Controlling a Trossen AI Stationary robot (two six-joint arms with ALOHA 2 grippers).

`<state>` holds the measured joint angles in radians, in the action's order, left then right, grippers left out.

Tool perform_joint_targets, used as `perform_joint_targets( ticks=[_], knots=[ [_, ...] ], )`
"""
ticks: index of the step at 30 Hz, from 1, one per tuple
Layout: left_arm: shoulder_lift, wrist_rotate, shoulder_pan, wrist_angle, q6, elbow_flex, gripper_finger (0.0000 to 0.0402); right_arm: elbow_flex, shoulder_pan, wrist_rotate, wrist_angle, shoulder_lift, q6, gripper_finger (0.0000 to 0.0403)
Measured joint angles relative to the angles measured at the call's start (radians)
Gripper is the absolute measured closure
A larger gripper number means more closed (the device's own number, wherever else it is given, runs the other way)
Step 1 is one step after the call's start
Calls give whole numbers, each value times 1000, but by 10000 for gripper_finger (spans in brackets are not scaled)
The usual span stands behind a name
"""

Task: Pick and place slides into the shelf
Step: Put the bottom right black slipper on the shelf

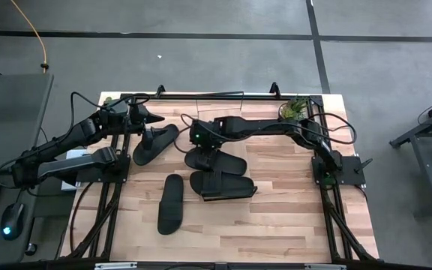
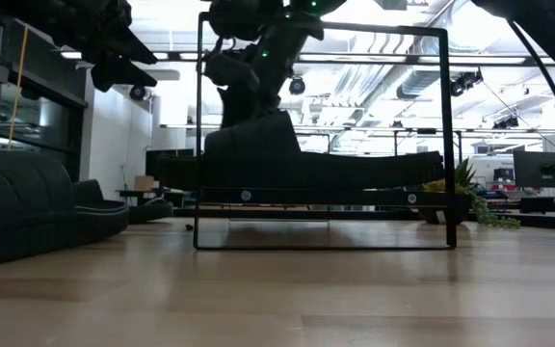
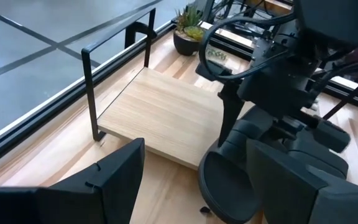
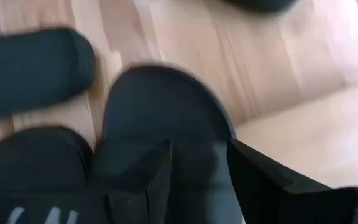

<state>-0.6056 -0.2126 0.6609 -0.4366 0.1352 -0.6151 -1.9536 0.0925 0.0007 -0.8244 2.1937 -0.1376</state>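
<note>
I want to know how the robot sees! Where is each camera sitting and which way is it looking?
High: above the table, looking straight down; both arms, left gripper, right gripper.
Low: at tabletop height, looking across at the shelf; arms hang from above.
Left wrist: looks past its own open fingers at the shelf.
Right wrist: looks down at a sandal below its fingers.
Shared: left wrist and low both show the plant.

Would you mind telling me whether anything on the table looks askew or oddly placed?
Yes: two slides near the table's middle overlap in a heap, and the right gripper hovers above them; the shelf is bare.
</note>
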Motion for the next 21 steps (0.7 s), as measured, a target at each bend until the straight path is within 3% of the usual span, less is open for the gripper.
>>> perform_joint_targets(
  ticks=[14, 21],
  knots=[
    [0, 0, 0, -1, 0, 0, 140, -93, -3, 59, -244, 0, -44, 256],
    [0, 0, 0, -1, 0, 0, 140, -112, -8, 60, -187, 0, -33, 256]
  ],
)
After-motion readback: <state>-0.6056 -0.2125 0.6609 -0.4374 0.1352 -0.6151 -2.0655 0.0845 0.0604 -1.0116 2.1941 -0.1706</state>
